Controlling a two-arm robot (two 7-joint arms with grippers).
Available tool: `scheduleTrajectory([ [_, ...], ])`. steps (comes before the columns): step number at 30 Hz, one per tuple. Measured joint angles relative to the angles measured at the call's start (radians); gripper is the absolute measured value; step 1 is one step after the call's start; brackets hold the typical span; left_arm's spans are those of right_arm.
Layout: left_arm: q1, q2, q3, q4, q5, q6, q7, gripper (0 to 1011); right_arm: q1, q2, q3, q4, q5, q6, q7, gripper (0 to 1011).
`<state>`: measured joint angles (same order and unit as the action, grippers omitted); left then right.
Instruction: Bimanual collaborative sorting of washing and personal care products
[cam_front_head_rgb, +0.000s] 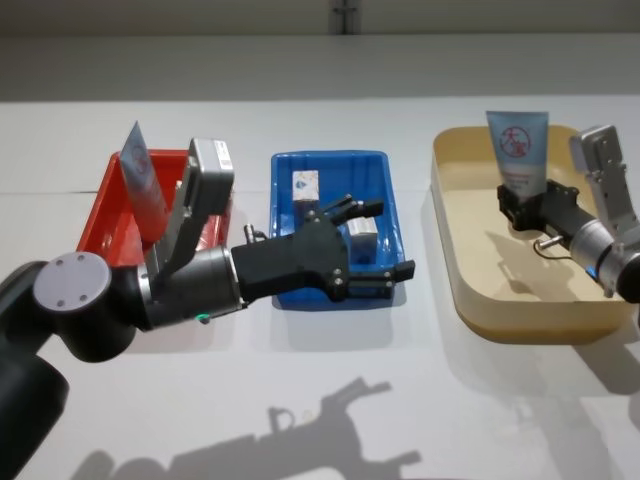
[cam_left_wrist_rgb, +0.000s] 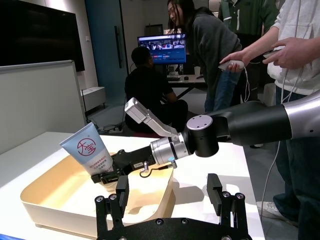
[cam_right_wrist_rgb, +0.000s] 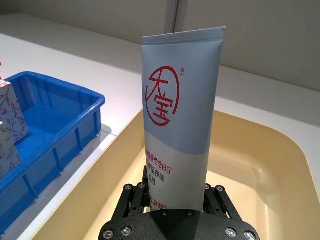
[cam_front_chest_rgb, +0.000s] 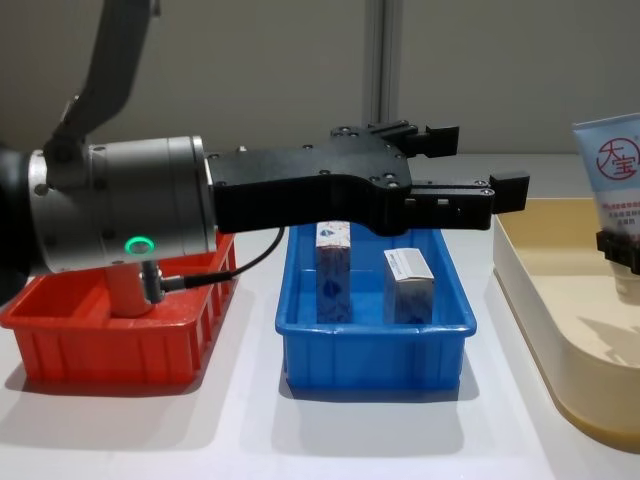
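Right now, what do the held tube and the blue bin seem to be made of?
Tube in the right gripper: probably soft matte plastic, crimp-sealed flat end. Blue bin, under the open left gripper: probably rigid moulded plastic, slightly glossy, ribbed walls.

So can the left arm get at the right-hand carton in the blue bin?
Probably yes: the left gripper hangs open above the blue bin, and the carton stands upright below it with nothing between them.
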<state>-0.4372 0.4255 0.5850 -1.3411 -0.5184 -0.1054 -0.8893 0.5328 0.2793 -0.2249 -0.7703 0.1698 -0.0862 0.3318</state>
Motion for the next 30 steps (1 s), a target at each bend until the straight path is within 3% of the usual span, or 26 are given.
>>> scheduleTrajectory([
  [13,0.0,0.0,0.0,0.0,0.0,0.0,0.0,1001,0.002,-0.022,0.038,0.019,-0.01,0.059,-0.026,455],
  [26,0.0,0.0,0.0,0.0,0.0,0.0,0.0,1001,0.001,-0.02,0.035,0.017,-0.009,0.054,-0.024,455],
  [29,0.0,0.0,0.0,0.0,0.0,0.0,0.0,1001,0.001,-0.02,0.034,0.017,-0.009,0.053,-0.023,503],
  [30,0.0,0.0,0.0,0.0,0.0,0.0,0.0,1001,0.001,-0.02,0.034,0.017,-0.009,0.052,-0.023,560],
])
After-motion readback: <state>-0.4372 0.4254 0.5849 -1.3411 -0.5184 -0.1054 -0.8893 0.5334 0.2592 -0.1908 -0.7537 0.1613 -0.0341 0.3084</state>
